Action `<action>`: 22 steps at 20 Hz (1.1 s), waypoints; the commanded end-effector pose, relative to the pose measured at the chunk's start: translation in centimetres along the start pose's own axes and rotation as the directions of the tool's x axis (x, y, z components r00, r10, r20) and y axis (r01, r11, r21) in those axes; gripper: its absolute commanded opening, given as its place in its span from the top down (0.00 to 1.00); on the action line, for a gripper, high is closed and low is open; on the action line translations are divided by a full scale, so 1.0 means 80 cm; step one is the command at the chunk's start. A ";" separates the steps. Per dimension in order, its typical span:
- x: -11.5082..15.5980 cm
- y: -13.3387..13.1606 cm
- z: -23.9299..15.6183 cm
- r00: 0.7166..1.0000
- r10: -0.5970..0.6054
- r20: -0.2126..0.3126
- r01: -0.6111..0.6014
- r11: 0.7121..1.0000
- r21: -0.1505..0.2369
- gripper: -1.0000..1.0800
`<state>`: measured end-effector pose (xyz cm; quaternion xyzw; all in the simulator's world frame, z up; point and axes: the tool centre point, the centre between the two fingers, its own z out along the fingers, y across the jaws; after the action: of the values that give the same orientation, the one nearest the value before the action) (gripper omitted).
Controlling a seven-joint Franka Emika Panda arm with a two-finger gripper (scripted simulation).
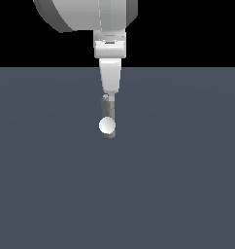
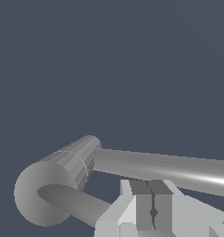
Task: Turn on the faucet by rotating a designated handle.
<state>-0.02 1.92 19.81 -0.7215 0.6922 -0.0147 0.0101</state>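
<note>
Faucet (image 1: pixel 109 116) was your small grey post with a white ball; gripper (image 2: pixel 153 203) fingers were pressed together beside its handle (image 2: pixel 169 169).

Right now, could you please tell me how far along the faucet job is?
Done: the approach. The gripper sits just above the faucet. In hand: it is shut, holding nothing, and lies close beside the handle; whether it touches the bar I cannot tell. Left: pushing the handle round, as nothing shows that it has turned.
</note>
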 end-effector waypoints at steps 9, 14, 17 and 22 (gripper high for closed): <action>-0.046 -0.013 0.007 1.000 -0.010 0.004 0.010 1.000 -0.012 1.00; -0.076 -0.025 0.012 1.000 -0.023 0.006 0.023 1.000 -0.021 1.00; -0.094 -0.031 0.016 1.000 -0.031 0.007 0.031 0.999 -0.027 1.00; -0.116 -0.039 0.020 0.999 -0.040 0.008 0.040 0.999 -0.033 1.00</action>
<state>3.69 5.72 20.02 -0.7064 0.7076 -0.0150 0.0034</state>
